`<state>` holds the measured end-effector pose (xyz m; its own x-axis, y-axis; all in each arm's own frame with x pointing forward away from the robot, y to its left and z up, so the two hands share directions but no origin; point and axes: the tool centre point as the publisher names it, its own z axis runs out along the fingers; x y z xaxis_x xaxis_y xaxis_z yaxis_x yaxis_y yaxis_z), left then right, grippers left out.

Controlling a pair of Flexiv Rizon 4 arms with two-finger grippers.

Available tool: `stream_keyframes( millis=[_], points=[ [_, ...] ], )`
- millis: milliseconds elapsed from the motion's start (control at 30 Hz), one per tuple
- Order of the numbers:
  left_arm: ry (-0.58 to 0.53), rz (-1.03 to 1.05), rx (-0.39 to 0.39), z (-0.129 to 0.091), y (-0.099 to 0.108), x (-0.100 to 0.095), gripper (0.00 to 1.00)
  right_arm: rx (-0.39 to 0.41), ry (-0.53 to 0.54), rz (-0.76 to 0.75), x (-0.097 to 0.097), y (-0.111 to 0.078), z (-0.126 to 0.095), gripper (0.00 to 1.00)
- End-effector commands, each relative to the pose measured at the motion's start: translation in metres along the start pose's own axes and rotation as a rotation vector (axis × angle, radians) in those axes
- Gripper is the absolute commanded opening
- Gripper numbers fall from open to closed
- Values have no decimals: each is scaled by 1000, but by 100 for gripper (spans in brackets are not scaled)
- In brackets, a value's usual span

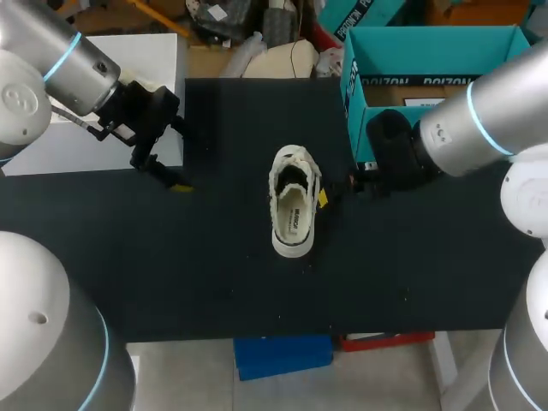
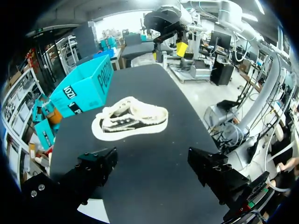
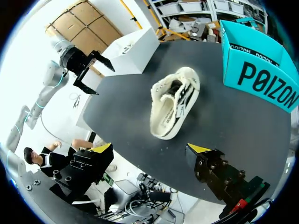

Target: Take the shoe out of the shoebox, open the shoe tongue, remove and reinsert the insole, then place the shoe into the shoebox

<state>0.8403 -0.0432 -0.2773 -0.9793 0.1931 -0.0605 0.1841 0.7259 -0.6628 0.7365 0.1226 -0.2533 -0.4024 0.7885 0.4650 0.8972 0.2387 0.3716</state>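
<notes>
Shoe out on the worktop, and you're holding nothing.
Your left fingers and right fingers gape wide, both empty. The shoe lies sole-down well ahead of each pair, touching neither. The shoebox stands open close beside your right fingers.

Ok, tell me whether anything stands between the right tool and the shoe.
Nothing visible does. The right tool is open, and only bare black tabletop lies between it and the cream and black low-top shoe just ahead of it.
</notes>
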Motion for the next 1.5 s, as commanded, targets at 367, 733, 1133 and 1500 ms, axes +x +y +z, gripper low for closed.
stream_keyframes(
  millis=[367,733,1133,1500],
  points=[
    [-2,1,-2,1,0,0,100,386,-200,141,14,58,31,100],
    [-2,1,-2,1,0,0,100,412,-322,157,10,65,41,100],
    [-2,1,-2,1,0,0,100,391,-464,179,-9,74,56,87],
    [-2,1,-2,1,0,0,100,363,-507,200,-34,77,68,82]
  ],
)
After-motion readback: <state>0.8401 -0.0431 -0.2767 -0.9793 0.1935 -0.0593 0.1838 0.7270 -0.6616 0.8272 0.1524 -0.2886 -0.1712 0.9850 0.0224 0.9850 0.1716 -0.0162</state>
